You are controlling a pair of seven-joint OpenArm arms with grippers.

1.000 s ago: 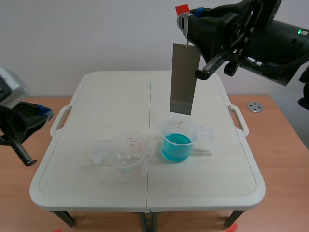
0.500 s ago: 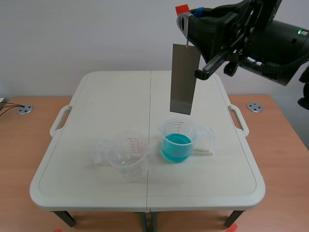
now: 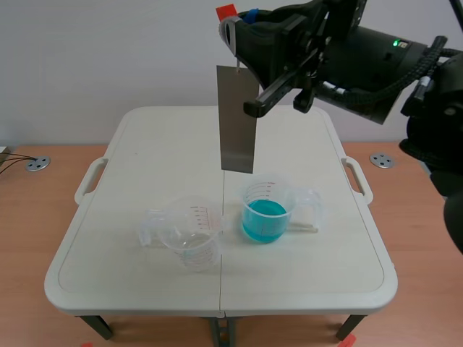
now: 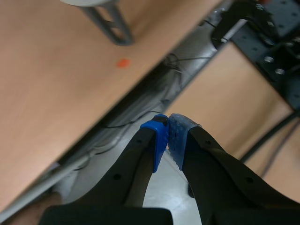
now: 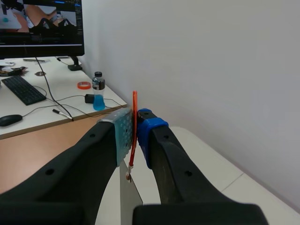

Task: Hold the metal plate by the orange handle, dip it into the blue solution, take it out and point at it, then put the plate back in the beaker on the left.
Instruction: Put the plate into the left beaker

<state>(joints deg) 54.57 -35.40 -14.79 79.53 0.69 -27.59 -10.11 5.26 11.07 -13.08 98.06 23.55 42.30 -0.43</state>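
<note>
Our right gripper (image 5: 134, 137) is clamped on the thin orange handle (image 5: 134, 110). The metal plate (image 3: 237, 119) hangs from it high over the table (image 3: 311, 275), its lower edge clear of the blue solution (image 3: 265, 217) and offset toward the empty beaker (image 3: 189, 237). Our left gripper (image 4: 167, 137) is closed on nothing and well away from both beakers, so we judge that the return of the plate is the step in hand. Next we need to bring the dangling plate over that empty beaker's mouth, lower it straight in without clipping the rim, then let go.
</note>
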